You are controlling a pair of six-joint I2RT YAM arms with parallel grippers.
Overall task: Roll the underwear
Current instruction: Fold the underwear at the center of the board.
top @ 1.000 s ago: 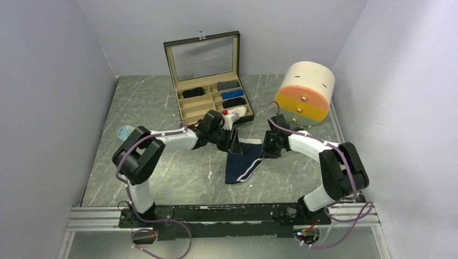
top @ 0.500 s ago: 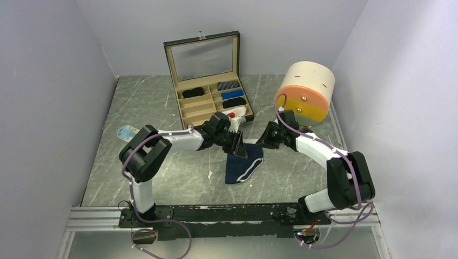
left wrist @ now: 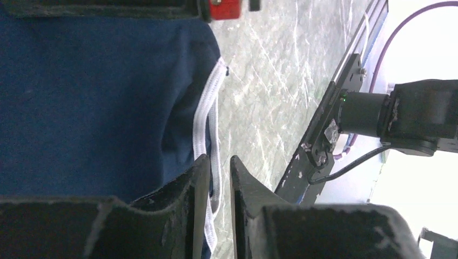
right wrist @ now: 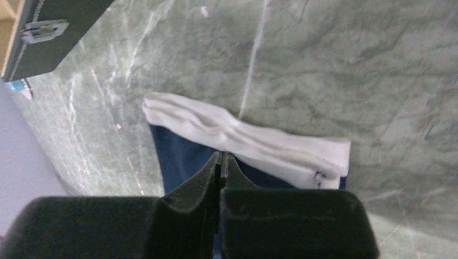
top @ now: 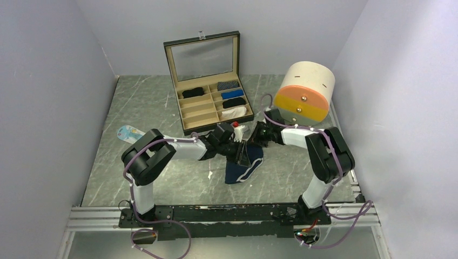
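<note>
- Navy underwear (top: 237, 172) lies unrolled on the surface (top: 156, 108) between both arms; an uneven pull would bunch it.
- Right jaws are pressed together at the white waistband (right wrist: 243, 137); thin cloth could slip out.
- Left jaws stand a sliver apart over the white trim (left wrist: 208, 118); I cannot tell if they grip it, so they may close on nothing.

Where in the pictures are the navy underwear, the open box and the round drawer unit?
underwear (top: 235, 174): top view, navy cloth of its near part.
box (top: 205, 56): top view, glass of the raised lid.
drawer unit (top: 316, 110): top view, yellow front band.
</note>
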